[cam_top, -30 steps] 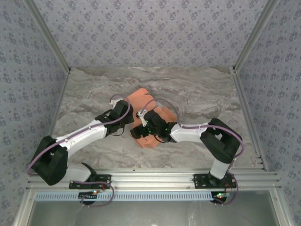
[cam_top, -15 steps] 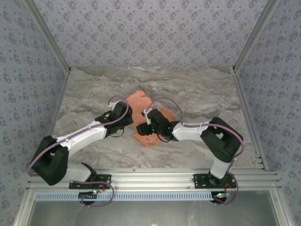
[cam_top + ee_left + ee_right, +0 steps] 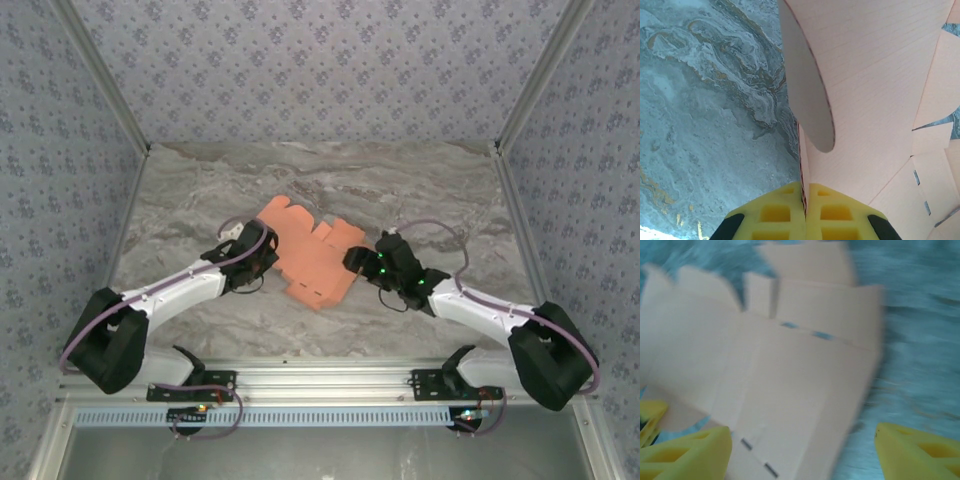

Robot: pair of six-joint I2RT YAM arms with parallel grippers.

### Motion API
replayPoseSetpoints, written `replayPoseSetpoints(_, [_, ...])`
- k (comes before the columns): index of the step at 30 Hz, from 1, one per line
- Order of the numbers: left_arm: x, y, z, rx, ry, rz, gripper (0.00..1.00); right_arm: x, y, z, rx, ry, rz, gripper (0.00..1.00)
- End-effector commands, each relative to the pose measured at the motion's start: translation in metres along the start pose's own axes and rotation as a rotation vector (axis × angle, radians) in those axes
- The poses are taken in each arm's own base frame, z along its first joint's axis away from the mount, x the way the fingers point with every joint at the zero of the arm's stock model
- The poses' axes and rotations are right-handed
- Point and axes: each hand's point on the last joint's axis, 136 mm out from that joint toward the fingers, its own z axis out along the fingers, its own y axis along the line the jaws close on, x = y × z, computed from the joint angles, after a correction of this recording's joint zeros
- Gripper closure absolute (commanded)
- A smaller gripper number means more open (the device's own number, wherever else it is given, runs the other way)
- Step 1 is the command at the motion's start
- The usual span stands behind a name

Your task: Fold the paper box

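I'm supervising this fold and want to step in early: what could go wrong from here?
1. The left gripper is shut on just the edge of the box sheet; a tug could crease or tear it there.
2. The right gripper is open at the sheet's other side, holding nothing, so the sheet may swivel or slide on the table if pushed.
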Motion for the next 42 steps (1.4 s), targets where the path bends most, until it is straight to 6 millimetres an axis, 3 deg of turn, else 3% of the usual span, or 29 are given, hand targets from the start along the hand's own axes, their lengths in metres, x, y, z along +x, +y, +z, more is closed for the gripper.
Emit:
replayPoseSetpoints(1, [-0.004,0.003,-0.004,-0.012,-0.014,-0.086,1.0,0.007,-0.019,0.0,0.05,0.041,0.179,0.22])
replayPoseSetpoints(4, [0.0,0.006,-0.003,-0.013,-0.003,-0.111,1.0,0.006,-0.024,0.013,0.044,0.075,0.228,0.25])
replayPoseSetpoints(11, [0.011,0.011,-0.001,0.002,0.04,-0.175,1.0,0.019,-0.011,0.044,-0.026,0.146,0.246,0.39])
replayPoseSetpoints(16, [0.018,0.012,0.0,0.019,0.062,-0.202,1.0,0.018,-0.004,0.063,-0.041,0.198,0.185,0.71])
replayPoseSetpoints(17, [0.019,0.012,0.0,0.024,0.069,-0.199,0.95,0.016,-0.003,0.064,-0.04,0.209,0.151,0.79])
replayPoseSetpoints(18, [0.019,0.011,-0.002,0.032,0.073,-0.19,0.76,0.016,-0.005,0.064,-0.021,0.231,0.106,0.88])
replayPoseSetpoints(20, [0.017,0.01,-0.005,0.063,0.08,-0.164,0.25,0.008,-0.008,0.06,0.01,0.248,0.016,0.99])
replayPoseSetpoints(21, [0.015,0.012,-0.009,0.073,0.08,-0.161,0.13,0.004,-0.007,0.057,0.004,0.261,-0.037,1.0])
replayPoseSetpoints(23, [0.008,0.016,-0.018,0.107,0.072,-0.152,0.01,-0.007,-0.004,0.05,-0.02,0.282,-0.146,1.0])
replayPoseSetpoints(27, [-0.017,0.019,-0.05,0.173,0.024,-0.072,0.01,-0.016,0.008,0.036,-0.039,0.399,-0.48,1.0])
replayPoseSetpoints(31, [-0.05,-0.001,-0.09,0.288,-0.076,0.105,0.0,-0.019,0.006,0.028,-0.013,0.491,-0.778,1.0])
replayPoseSetpoints(33, [-0.059,-0.019,-0.099,0.376,-0.118,0.197,0.01,-0.02,0.01,0.025,-0.036,0.506,-0.886,0.99])
replayPoseSetpoints(38, [-0.053,-0.069,-0.103,0.562,-0.073,0.522,0.01,-0.034,0.013,0.019,-0.017,0.495,-1.068,0.98])
replayPoseSetpoints(42, [-0.022,-0.099,-0.104,0.727,-0.018,0.908,0.01,-0.036,0.011,0.016,-0.036,0.495,-1.235,1.0])
